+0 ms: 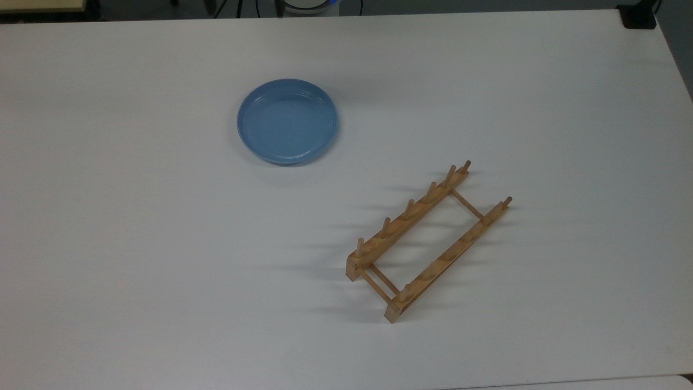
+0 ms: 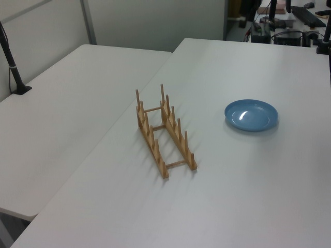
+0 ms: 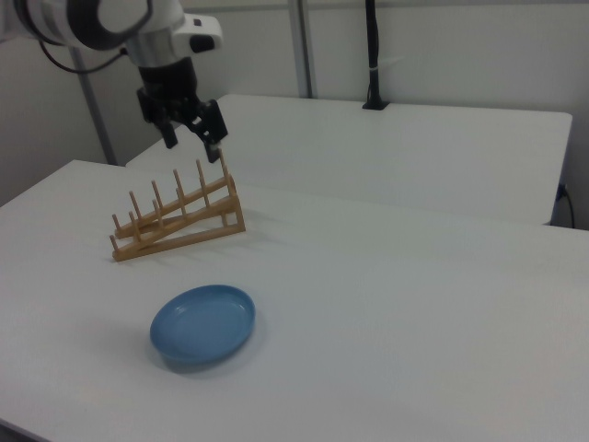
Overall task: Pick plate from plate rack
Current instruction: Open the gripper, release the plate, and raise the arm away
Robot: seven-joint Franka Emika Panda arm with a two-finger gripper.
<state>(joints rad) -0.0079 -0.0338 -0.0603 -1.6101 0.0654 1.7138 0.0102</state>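
Plate (image 1: 287, 121): round, shallow, light blue, glossy, with raised rim and faint rings. Lies flat and right way up on the table (image 1: 135, 260), well apart from the rack. In the top view it sits up and to the left of the rack; in the left view (image 2: 251, 115) to the rack's right; in the right view (image 3: 203, 323) nearer the camera than the rack.

Rack (image 1: 427, 241): light-brown wood, two parallel rails joined by thin crossbars, a row of upright pegs on each rail. Stands on the table, all slots bare. Runs diagonally in the top view, from lower left to upper right. Also seen in the left view (image 2: 163, 131) and the right view (image 3: 178, 219).

Gripper (image 3: 190, 143): black, two fingers, on a white arm (image 3: 101, 20). In the right view it hangs in the air, fingers pointing down and spread apart, nothing between them. It appears above the rack's right end in the right view; touches neither rack nor plate.

Table: white, plain. A second white table (image 2: 67, 103) adjoins it, at the left view's left.
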